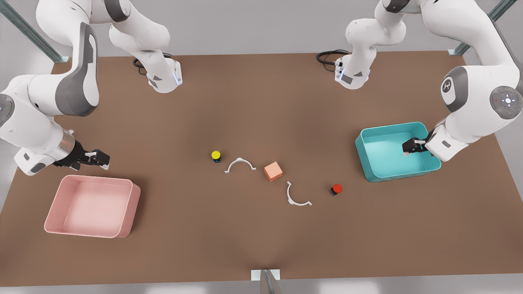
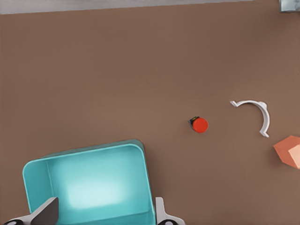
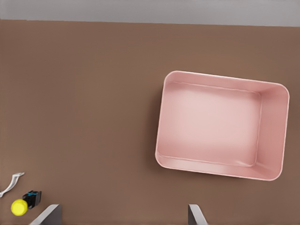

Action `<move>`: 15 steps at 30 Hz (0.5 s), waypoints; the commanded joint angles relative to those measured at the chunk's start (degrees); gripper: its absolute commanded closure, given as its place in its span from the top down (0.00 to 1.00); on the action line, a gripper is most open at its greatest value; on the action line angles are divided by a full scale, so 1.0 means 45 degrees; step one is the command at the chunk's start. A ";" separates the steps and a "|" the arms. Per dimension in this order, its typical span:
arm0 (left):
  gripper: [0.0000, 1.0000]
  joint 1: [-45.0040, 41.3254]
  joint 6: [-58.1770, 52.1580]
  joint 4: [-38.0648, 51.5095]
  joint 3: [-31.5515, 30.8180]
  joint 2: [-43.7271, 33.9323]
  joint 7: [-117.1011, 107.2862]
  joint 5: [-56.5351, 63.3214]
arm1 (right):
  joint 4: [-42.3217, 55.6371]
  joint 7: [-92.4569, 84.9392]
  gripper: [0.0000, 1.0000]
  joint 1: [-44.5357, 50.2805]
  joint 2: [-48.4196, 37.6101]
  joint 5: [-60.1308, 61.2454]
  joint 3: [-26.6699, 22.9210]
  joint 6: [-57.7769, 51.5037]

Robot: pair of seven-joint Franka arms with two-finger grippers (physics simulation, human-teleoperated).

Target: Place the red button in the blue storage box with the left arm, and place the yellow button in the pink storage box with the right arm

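Observation:
The red button [image 1: 336, 188] [image 2: 200, 124] stands on the brown table, a short way from the blue storage box [image 1: 402, 173] [image 2: 89, 187] toward the front view's left. My left gripper [image 1: 412, 146] [image 2: 105, 215] hovers open over that box, nothing between its fingers. The yellow button [image 1: 215, 155] [image 3: 19, 206] stands near the table's middle. The pink storage box [image 1: 126, 216] [image 3: 211, 126] lies empty at the front view's left. My right gripper [image 1: 98, 159] [image 3: 122, 216] hangs open just behind the pink box, holding nothing.
An orange-pink cube [image 1: 273, 171] [image 2: 289, 151] and two white curved clips [image 1: 240, 164] [image 1: 297, 196] lie in a line between the two buttons. One clip [image 2: 255, 115] is close to the red button. Black cables [image 1: 329, 56] sit by the arm bases at the back.

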 commanded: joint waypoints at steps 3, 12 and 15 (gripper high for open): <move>1.00 0.0024 0.0150 0.0006 0.0000 -0.0014 -0.0373 -0.0074 | 0.0009 0.0017 1.00 0.0043 -0.0019 0.0040 0.0016 -0.0081; 1.00 -0.2651 0.7161 -0.3158 -0.0019 0.2701 -0.1623 -0.1500 | -0.3661 0.0174 1.00 0.1860 0.0704 -0.0058 0.3414 0.4526; 1.00 -0.2926 0.7728 -0.2748 -0.0039 0.4107 -0.1623 -0.1636 | -0.5888 0.0818 1.00 0.1938 0.0665 -0.0097 0.4313 0.6870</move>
